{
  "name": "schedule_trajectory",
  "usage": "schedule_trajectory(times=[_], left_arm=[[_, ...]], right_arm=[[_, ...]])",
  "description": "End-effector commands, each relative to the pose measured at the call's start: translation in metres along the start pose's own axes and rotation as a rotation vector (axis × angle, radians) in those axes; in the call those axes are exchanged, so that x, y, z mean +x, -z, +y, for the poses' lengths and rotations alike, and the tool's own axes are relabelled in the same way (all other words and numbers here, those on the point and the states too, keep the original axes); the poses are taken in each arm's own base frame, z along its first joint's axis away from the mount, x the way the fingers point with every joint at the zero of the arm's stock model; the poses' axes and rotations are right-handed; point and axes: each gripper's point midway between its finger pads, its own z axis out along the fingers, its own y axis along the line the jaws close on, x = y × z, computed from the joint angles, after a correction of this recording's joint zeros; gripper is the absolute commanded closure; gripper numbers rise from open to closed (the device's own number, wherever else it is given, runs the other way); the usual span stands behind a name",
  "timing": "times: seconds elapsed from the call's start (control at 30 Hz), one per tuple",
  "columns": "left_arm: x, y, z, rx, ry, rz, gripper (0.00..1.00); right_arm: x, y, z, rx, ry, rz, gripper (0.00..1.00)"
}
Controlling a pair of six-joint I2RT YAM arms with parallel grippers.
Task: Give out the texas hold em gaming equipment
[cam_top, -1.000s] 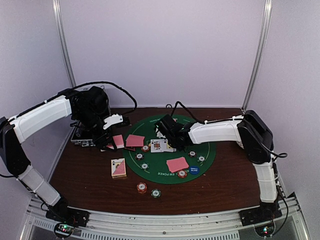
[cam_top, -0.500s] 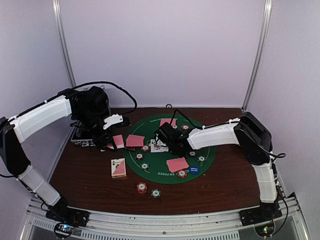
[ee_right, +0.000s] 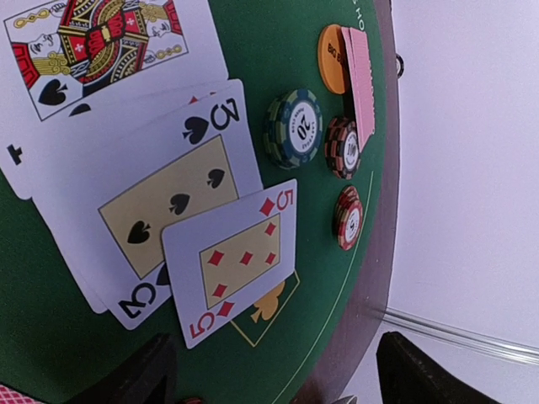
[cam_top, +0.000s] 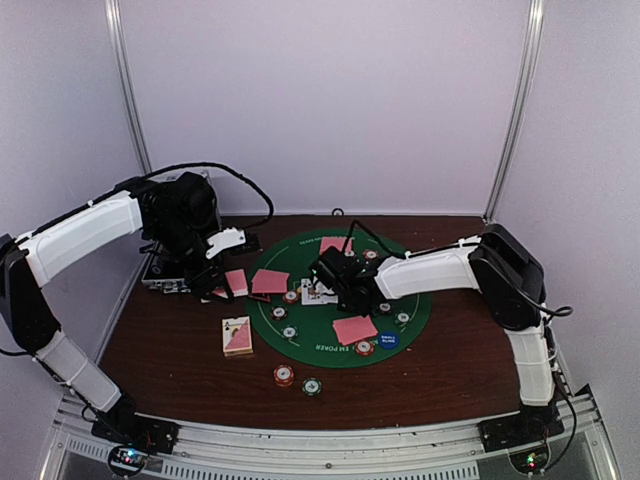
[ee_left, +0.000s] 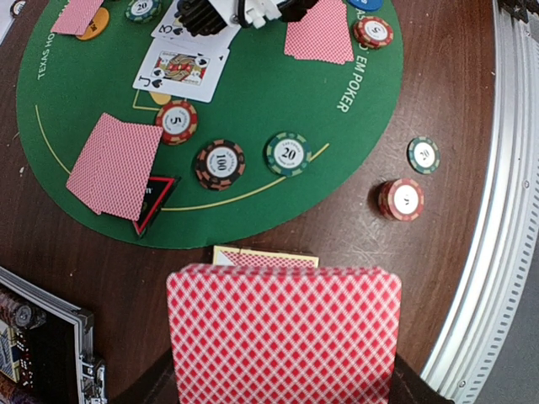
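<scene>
A stack of red chips (ee_left: 400, 199) and a green one off the mat (ee_left: 278, 93).

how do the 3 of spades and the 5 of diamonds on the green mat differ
The 3 of spades has black pips; the 5 of diamonds has red ones. The 5 of diamonds lies on top, covering part of the 3 of spades. Both lie face up on the green mat.
</scene>
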Motion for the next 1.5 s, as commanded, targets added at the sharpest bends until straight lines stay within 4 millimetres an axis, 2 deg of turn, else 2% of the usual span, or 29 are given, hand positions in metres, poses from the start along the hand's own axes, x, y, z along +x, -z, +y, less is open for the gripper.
schedule_trajectory(times=[0.0,0.03,0.17,0.23,0.33,0.43,0.57,0.67,0.93,1.07,1.33,1.47], left_arm=[[-0.005,0.010,-0.001,-0.016,-0.022,-0.040,1.00],[-0.005,0.010,-0.001,-0.015,-0.022,-0.040,1.00],[-0.005,0.011,-0.001,-0.019,-0.023,-0.041,1.00],[-0.005,0.011,-0.001,-0.019,-0.022,-0.040,1.00],[-0.004,0.011,-0.001,-0.020,-0.024,-0.040,1.00],[-0.005,0.011,-0.001,-0.021,-0.024,-0.041,1.00],[-0.006,0.012,-0.001,-0.021,-0.026,-0.044,1.00],[-0.007,0.013,0.000,-0.024,-0.026,-0.044,1.00],[-0.009,0.013,0.001,-0.023,-0.024,-0.049,1.00],[-0.009,0.013,0.001,-0.023,-0.023,-0.048,1.00],[-0.011,0.013,0.002,-0.022,-0.022,-0.051,1.00],[-0.013,0.014,0.003,-0.023,-0.022,-0.057,1.00]], right_arm=[[-0.012,0.030,-0.053,0.099,-0.166,-0.050,0.06],[-0.014,0.036,-0.065,0.124,-0.210,-0.064,0.01],[-0.019,0.065,-0.116,0.218,-0.427,-0.119,0.00],[-0.020,0.078,-0.135,0.235,-0.520,-0.143,0.00],[-0.019,0.094,-0.155,0.241,-0.610,-0.164,0.00],[-0.026,0.111,-0.159,0.110,-0.741,-0.228,0.01],[-0.047,0.141,-0.148,-0.231,-0.968,-0.363,0.01],[-0.072,0.164,-0.132,-0.571,-1.106,-0.444,0.01],[-0.134,0.205,-0.067,-1.289,-1.264,-0.342,0.01],[-0.141,0.208,-0.051,-1.401,-1.277,-0.306,0.01],[-0.159,0.226,-0.041,-1.577,-1.282,-0.321,0.01],[-0.165,0.226,-0.032,-1.644,-1.295,-0.301,0.01]])
